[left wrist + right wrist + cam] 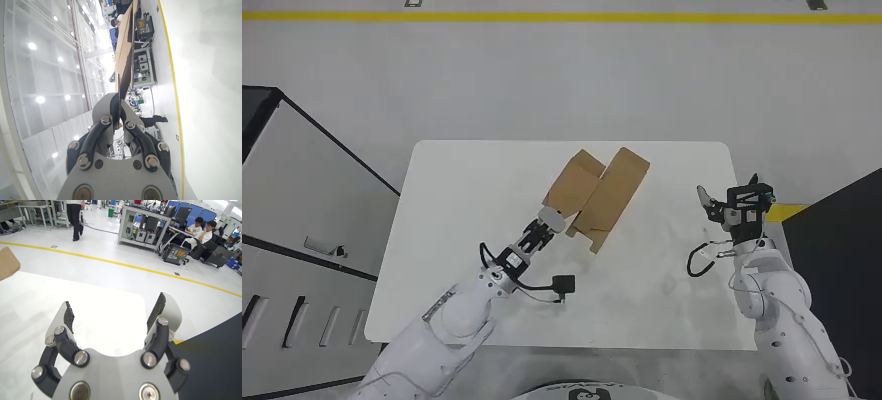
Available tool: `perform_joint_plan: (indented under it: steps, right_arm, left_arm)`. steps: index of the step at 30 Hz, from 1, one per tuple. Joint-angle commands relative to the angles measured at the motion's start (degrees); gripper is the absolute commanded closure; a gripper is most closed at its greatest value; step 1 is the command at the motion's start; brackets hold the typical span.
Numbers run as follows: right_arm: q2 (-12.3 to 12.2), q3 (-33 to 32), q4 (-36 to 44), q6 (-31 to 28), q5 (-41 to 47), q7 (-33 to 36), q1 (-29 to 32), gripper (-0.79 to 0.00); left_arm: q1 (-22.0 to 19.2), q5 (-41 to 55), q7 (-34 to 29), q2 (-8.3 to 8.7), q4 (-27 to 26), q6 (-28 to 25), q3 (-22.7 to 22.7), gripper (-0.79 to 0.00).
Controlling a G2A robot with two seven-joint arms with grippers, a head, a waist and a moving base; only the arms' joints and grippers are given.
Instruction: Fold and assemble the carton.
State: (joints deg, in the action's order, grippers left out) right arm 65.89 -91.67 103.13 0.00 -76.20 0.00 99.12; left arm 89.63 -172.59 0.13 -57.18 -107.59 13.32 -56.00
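The left gripper (119, 108) is closed on the carton, and a thin flap (554, 215) of cardboard is pinched between its two fingers (105, 108). From this hold the brown carton (607, 190) is stretched away toward one o'clock, above the middle of the white table (662, 300). It is seen as two long panels lying side by side with a crease between them, so it is judged to be mostly flat and not yet opened into a box. Whether its far end is rested on the table cannot be told. The right gripper (115, 298) is held with its jaws wide apart and with nothing between them, at the three o'clock edge of the table and well apart from the carton. The step in hand is judged to be the opening of the flat carton. To do it well, the pinch on the flap should be kept firm but not pulled hard, because a thin flap can be torn or bent at the wrong place. The right gripper should probably be brought in from three o'clock to the nearer panel, so that the panel is pressed along its crease while the other side is held. The push should be made slowly, so that the carton is not twisted out of the closed fingers.
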Motion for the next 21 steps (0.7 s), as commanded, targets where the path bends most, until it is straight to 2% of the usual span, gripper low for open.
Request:
perform_joint_plan:
  steps: [1, 7, 19, 21]
  right_arm:
    - [0.0, 0.0, 0.0, 0.0, 0.0, 0.0, 0.0, -0.785]
    - [0.0, 0.0, 0.0, 0.0, 0.0, 0.0, 0.0, -0.785]
    - [0.0, 0.0, 0.0, 0.0, 0.0, 0.0, 0.0, -0.785]
    - [0.0, 0.0, 0.0, 0.0, 0.0, 0.0, 0.0, -0.785]
  left_arm:
    - [0.4, -0.2, 1.2, 0.13, -0.3, 1.0, -0.9, 0.0]
    - [1.5, -2.7, 4.6, 0.41, -3.2, 2.0, -2.1, 0.0]
    - [1.4, -2.7, 4.7, 0.4, -3.3, 2.0, -2.1, 0.0]
    - [1.4, -2.3, 5.6, 0.38, -3.8, 3.5, -2.5, 0.0]
